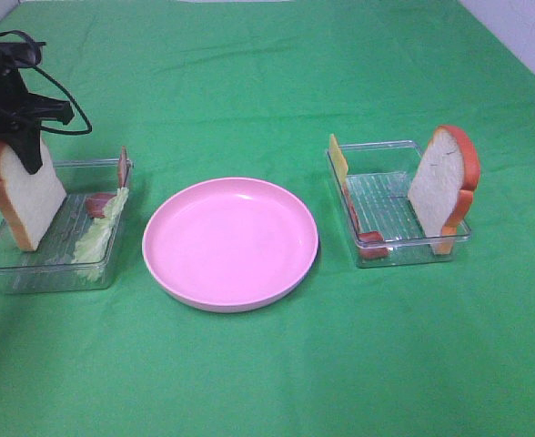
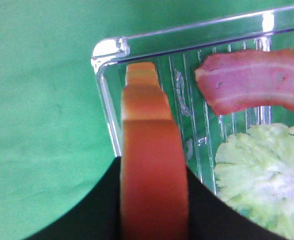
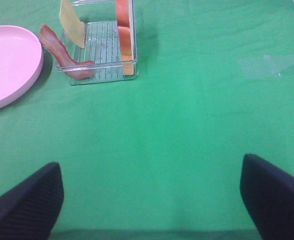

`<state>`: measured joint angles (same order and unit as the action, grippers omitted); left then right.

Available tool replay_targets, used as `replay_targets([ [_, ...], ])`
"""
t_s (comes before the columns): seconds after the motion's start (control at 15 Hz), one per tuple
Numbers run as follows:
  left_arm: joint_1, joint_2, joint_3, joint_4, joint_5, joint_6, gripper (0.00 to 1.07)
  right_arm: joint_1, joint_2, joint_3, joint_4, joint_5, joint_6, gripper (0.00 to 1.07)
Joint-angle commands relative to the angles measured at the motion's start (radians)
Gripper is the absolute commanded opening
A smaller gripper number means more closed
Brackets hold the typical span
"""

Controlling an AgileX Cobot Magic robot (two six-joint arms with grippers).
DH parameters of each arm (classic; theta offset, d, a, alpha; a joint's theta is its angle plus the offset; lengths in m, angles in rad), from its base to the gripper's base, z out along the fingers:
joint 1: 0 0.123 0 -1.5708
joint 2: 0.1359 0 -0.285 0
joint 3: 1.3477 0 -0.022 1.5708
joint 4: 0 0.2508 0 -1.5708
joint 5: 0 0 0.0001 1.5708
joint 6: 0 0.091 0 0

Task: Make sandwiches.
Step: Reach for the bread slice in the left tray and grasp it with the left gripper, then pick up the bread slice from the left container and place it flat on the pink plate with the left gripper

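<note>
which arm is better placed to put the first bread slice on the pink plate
left: the left gripper grips the bread slice standing in the clear tray beside the pink plate; the right gripper hangs open over cloth

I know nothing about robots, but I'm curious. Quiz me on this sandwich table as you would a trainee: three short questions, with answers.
1. True or false: food already lies on the pink plate.
2. Which clear tray holds the yellow cheese slice? A) left B) right C) neither
3. What do the left fingers pinch?

Key
1. False: the plate is bare.
2. B: the right tray, which also has a meat strip and a standing bread slice.
3. The left bread slice, gripped at its crust.
</note>
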<state>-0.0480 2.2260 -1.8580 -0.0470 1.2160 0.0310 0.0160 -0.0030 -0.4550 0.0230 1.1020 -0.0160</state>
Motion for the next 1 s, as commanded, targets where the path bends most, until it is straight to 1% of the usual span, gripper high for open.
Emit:
replay_targets([
  [0.07, -0.005, 0.004, -0.001, -0.006, 0.106, 0.004, 0.13, -0.002, -0.025, 0.003, 0.002, 0.000, -0.003, 0.92],
  [0.2, -0.005, 0.000, -0.001, 0.002, 0.106, -0.006, 0.13, -0.002, -0.025, 0.003, 0.002, 0.000, -0.003, 0.92],
  [0.27, -0.005, 0.000, -0.001, 0.003, 0.106, -0.022, 0.13, -0.002, -0.025, 0.003, 0.002, 0.000, -0.003, 0.92],
  [0.33, -0.005, 0.000, -0.001, 0.003, 0.106, -0.023, 0.13, -0.002, -0.025, 0.003, 0.002, 0.000, -0.003, 0.92],
  [0.4, -0.005, 0.000, -0.001, 0.003, 0.106, -0.043, 0.13, -0.002, -0.025, 0.003, 0.002, 0.000, -0.003, 0.92],
  [0.47, -0.005, -0.001, -0.001, 0.003, 0.106, -0.054, 0.10, -0.002, -0.025, 0.003, 0.002, 0.000, -0.003, 0.92],
  [0.6, -0.005, -0.001, -0.001, 0.003, 0.106, -0.055, 0.00, -0.002, -0.025, 0.003, 0.002, 0.000, -0.003, 0.92],
  [0.8, -0.005, -0.012, -0.001, 0.002, 0.106, -0.069, 0.00, -0.002, -0.025, 0.003, 0.002, 0.000, -0.003, 0.92],
  [0.87, -0.005, -0.039, -0.001, 0.010, 0.106, -0.075, 0.00, -0.002, -0.025, 0.003, 0.002, 0.000, -0.003, 0.92],
  [1.0, -0.005, -0.084, -0.001, 0.060, 0.106, -0.110, 0.00, -0.002, -0.025, 0.003, 0.002, 0.000, -0.003, 0.92],
])
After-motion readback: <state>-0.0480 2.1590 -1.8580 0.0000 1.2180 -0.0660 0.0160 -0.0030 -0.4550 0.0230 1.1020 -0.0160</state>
